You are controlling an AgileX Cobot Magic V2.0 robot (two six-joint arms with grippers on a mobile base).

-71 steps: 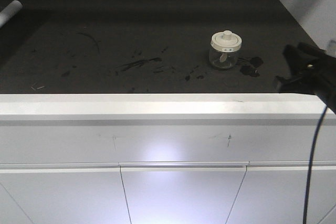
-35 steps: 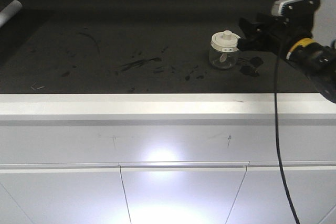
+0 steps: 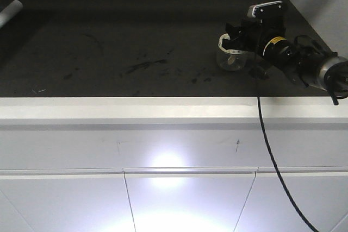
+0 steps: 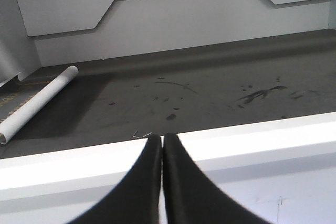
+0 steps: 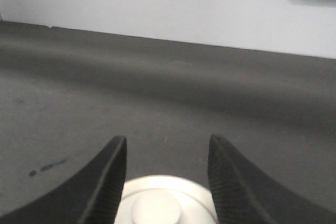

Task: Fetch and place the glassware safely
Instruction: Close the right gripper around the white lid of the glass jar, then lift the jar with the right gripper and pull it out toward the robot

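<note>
The glass jar point(image 3: 229, 60) with a cream-white knobbed lid stands on the dark counter at the right. My right gripper point(image 3: 232, 32) is open and reaches over it from the right, its fingers on either side of the lid. In the right wrist view the lid point(image 5: 165, 203) lies between the two open fingers point(image 5: 113, 174); I cannot tell if they touch it. My left gripper point(image 4: 161, 139) shows only in the left wrist view, shut and empty, just in front of the counter's white front edge point(image 4: 252, 135).
A white cylinder tube point(image 3: 10, 11) lies at the counter's far left, also in the left wrist view point(image 4: 37, 102). Dark smears point(image 3: 144, 66) mark the counter's middle. A black cable point(image 3: 272, 156) hangs from the right arm over the white cabinet front. White walls close the back and right.
My right arm has moved left from the counter's right edge until its open gripper reaches around the jar's lid. The jar has not moved.
</note>
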